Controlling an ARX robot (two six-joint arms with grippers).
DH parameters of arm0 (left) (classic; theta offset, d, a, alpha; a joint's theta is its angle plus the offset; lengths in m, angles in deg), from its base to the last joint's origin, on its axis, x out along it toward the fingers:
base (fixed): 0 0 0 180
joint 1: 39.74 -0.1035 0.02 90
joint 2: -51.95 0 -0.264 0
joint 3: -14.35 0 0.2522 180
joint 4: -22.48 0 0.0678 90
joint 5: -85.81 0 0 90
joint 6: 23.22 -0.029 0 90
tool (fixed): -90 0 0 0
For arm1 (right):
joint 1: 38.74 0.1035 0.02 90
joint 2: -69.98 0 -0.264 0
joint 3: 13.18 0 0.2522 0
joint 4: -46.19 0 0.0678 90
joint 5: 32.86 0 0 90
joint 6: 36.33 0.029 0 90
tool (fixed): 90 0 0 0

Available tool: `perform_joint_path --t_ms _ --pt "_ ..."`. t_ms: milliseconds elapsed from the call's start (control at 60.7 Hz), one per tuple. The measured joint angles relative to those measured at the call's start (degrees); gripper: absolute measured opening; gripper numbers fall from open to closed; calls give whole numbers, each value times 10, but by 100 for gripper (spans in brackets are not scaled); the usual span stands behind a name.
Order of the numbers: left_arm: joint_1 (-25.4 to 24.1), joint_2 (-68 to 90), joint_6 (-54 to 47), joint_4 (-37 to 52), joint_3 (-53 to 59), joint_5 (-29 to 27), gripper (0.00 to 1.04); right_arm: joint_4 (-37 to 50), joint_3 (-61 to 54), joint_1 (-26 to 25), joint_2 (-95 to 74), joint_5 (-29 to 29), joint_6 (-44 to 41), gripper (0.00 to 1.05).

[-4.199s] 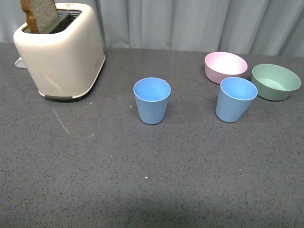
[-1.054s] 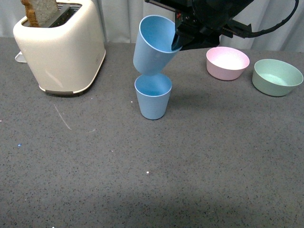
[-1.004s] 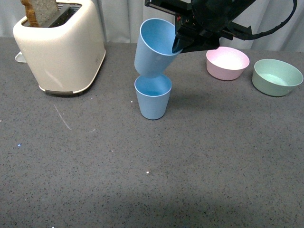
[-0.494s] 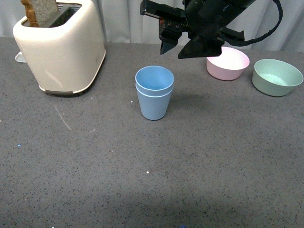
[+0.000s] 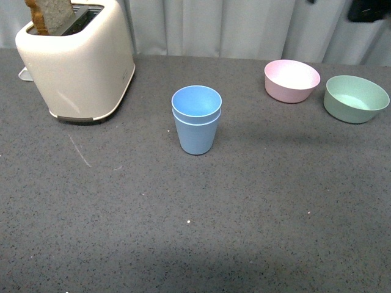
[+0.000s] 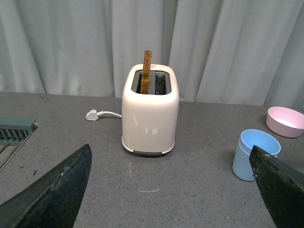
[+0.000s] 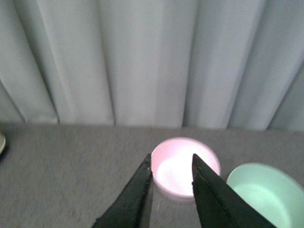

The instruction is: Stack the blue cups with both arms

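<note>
Two light blue cups point(image 5: 196, 125) stand nested, one inside the other, upright at the middle of the grey table point(image 5: 183, 232). They also show in the left wrist view point(image 6: 254, 154), at the far right. My left gripper point(image 6: 169, 149) is wide open and empty, high over the table and well away from the cups. My right gripper point(image 7: 171, 156) is nearly closed and empty, high up and facing the pink bowl point(image 7: 185, 166). Only a black bit of the right arm point(image 5: 368, 9) shows at the front view's top right corner.
A cream toaster point(image 5: 76, 61) with a slice of bread point(image 5: 52, 15) stands at the back left, its white plug point(image 6: 92, 114) beside it. The pink bowl point(image 5: 291, 80) and a green bowl point(image 5: 355, 97) sit at the back right. A grey curtain point(image 5: 244, 24) hangs behind the table.
My right gripper let the upper cup drop into the lower one, then pulled away to the right, almost out of the front view. The cups now stand nested.
</note>
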Motion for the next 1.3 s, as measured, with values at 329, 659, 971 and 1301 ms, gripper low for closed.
perform_joint_path --t_ms 329,659,971,1301 --pt "0 0 0 0 0 0 98 23 -213 -63 176 -68 -9 1" --pt "0 0 0 0 0 0 98 -39 -318 -107 342 -109 -9 1" --pt "0 0 0 0 0 0 98 -139 -365 -160 490 -157 -9 1" --pt "0 0 0 0 0 0 98 -267 -389 -160 644 -160 -9 1"
